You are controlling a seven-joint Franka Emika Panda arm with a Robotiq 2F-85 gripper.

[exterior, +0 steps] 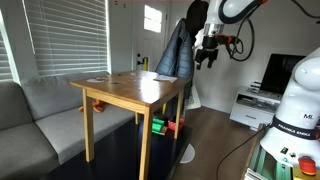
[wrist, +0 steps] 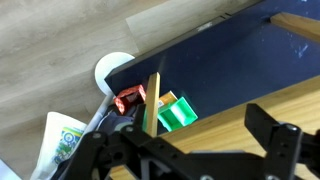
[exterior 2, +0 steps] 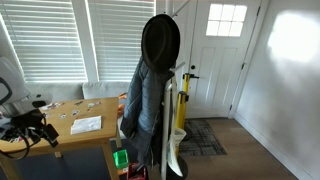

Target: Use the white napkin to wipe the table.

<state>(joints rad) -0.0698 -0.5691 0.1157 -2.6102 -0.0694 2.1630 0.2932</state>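
Gripper hangs spread, empty, at the table edge, napkin apart, coat nearby.

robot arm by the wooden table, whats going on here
A Franka arm is meant to wipe the table with a napkin, but the wiping has not begun. Its gripper hangs in the air off the side of the wooden table, next to a coat rack. In the wrist view the jaws look open and hold nothing. The white napkin lies flat on the tabletop, apart from the gripper.
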